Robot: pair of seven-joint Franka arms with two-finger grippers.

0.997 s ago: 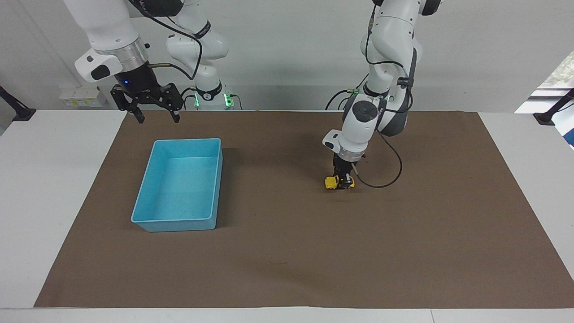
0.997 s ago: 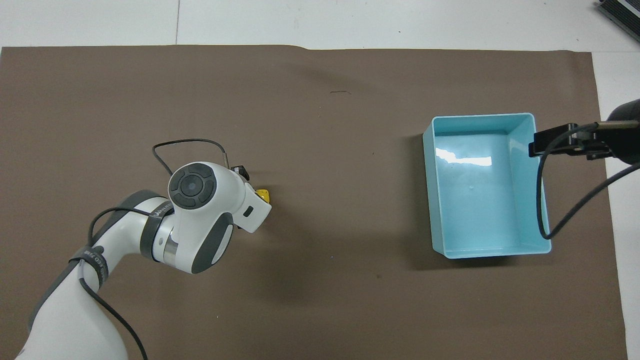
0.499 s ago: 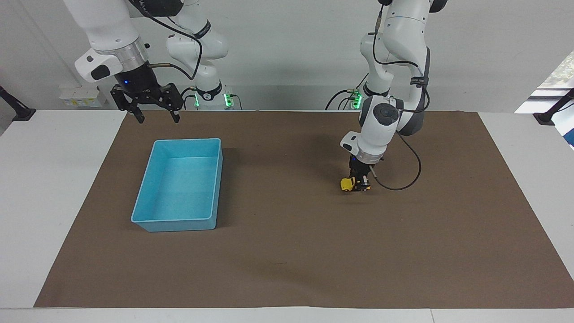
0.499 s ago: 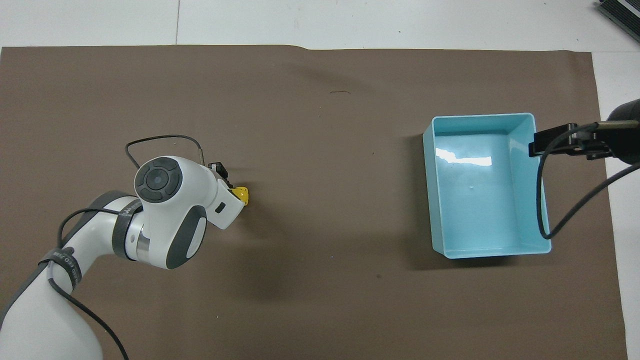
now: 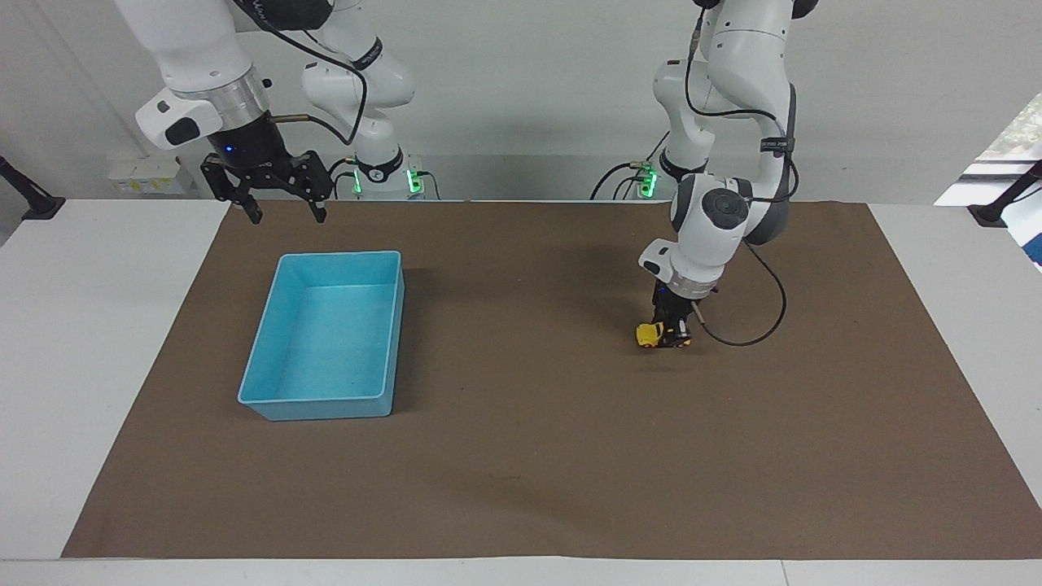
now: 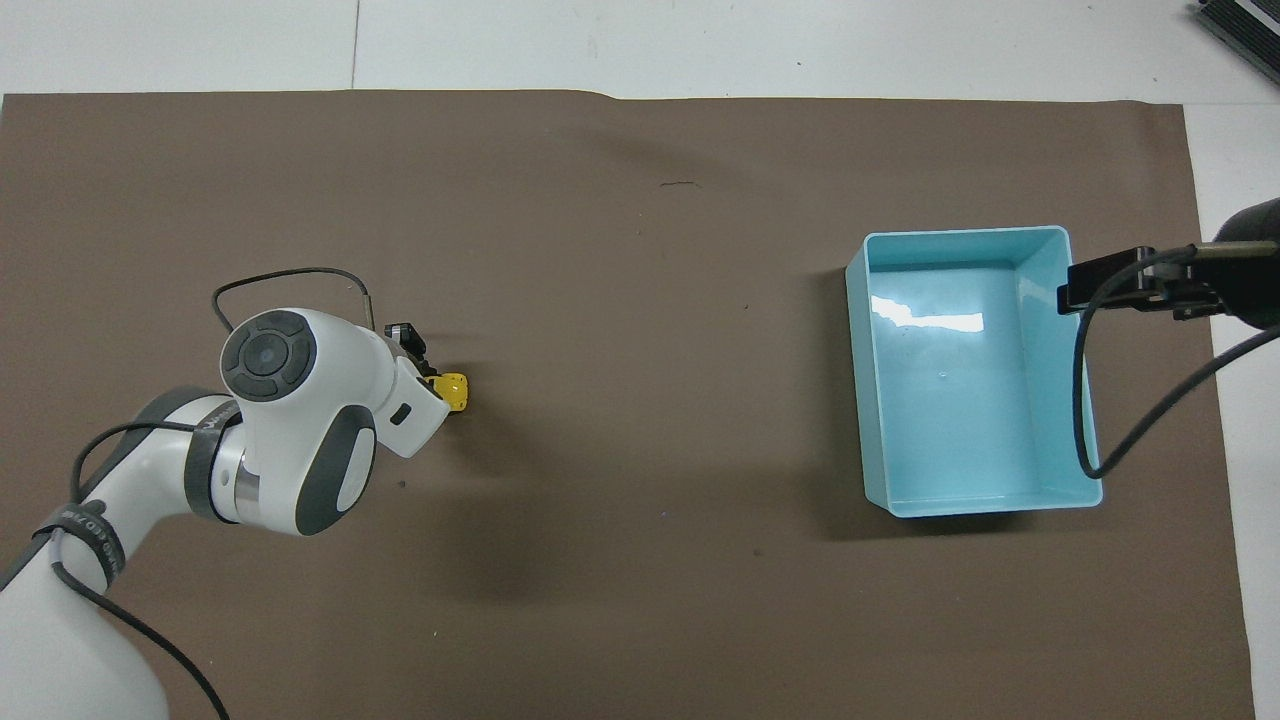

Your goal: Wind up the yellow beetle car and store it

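Surface: a brown mat (image 5: 521,456) is laid over a white table.
Car: the yellow beetle car (image 5: 650,334) is pressed on the mat toward the left arm's end, nose toward the blue tray (image 5: 269,391), well apart.
Left gripper (image 5: 672,332): clamped on the car from above.
Right gripper (image 5: 282,213): fingers wide, waiting above the tray's nearer end.

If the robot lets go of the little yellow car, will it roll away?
Probably not. The yellow beetle car sits on its small black wheels on the flat brown mat, so it would likely stay put. It looks tiny and hard, so likely light and stiff. The left gripper is shut on it, and its rounded body might slip in a loose grip.
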